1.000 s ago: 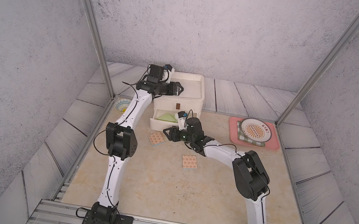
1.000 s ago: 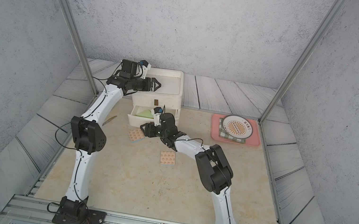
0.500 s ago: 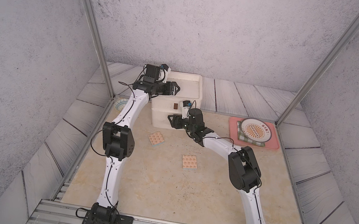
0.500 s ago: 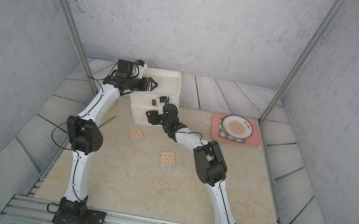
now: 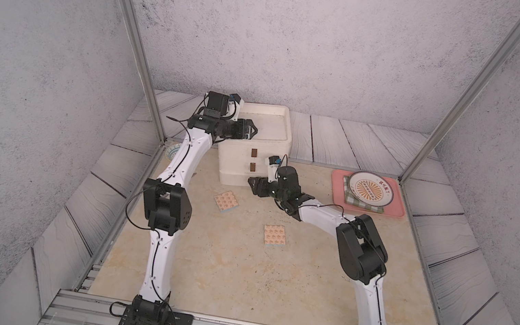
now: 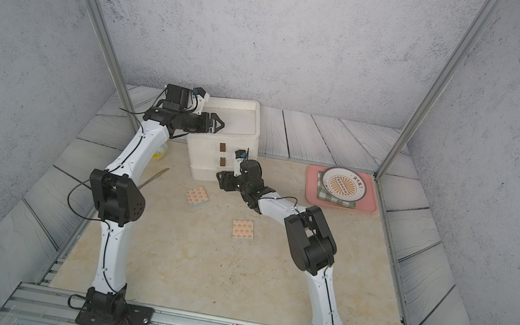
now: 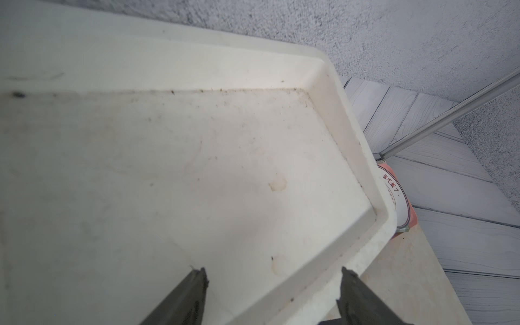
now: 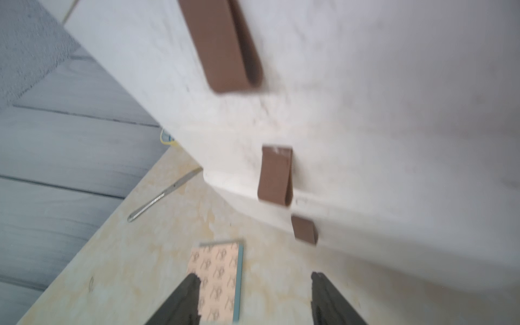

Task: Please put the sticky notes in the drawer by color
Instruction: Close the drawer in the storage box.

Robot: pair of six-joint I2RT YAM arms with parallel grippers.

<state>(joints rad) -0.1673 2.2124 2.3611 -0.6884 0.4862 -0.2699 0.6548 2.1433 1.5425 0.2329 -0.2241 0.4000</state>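
Left gripper hangs over the recessed top of the white drawer chest, jaws apart and empty. Right gripper sits low at the chest's front, jaws apart, holding nothing. On the bench lie two orange-patterned pads: a near sticky note and a far sticky note.

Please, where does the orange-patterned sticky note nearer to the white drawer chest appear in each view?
Both top views: the sticky note lies just in front of the drawer chest, nearer it than the other patterned note.
Left wrist: not in it.
Right wrist: it lies just ahead of the right gripper, partly hidden by it.
Shared landmark: the drawer chest, seen in all four views.
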